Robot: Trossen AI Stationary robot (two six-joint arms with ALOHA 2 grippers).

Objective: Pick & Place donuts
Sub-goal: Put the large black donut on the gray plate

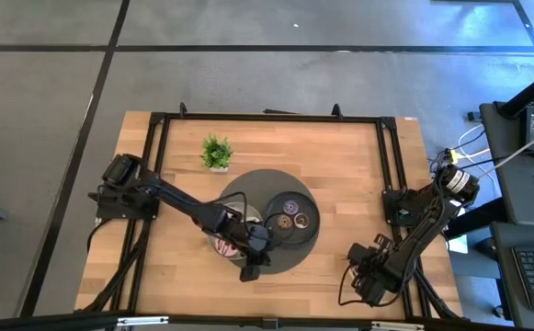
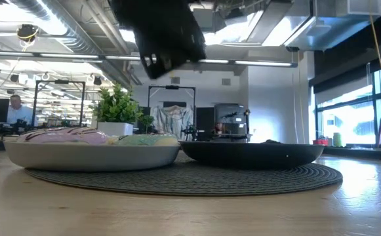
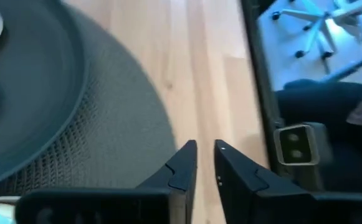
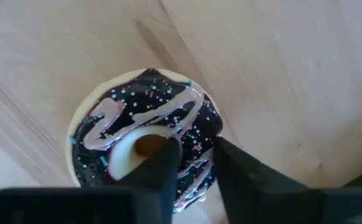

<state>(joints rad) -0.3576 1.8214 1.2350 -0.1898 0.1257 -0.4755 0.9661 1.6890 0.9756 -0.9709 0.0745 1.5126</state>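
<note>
Fingers (image 4: 168, 158) straddle chocolate donut (image 4: 146, 134) rim; bare wood around.

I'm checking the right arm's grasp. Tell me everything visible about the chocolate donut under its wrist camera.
The chocolate donut is a ring with a pale cream base, dark glossy icing, a pinkish-white zigzag drizzle and tiny sprinkles. It lies flat on the bare wooden table. The right gripper straddles its near side, one finger reaching into the centre hole, the other over the icing.
</note>
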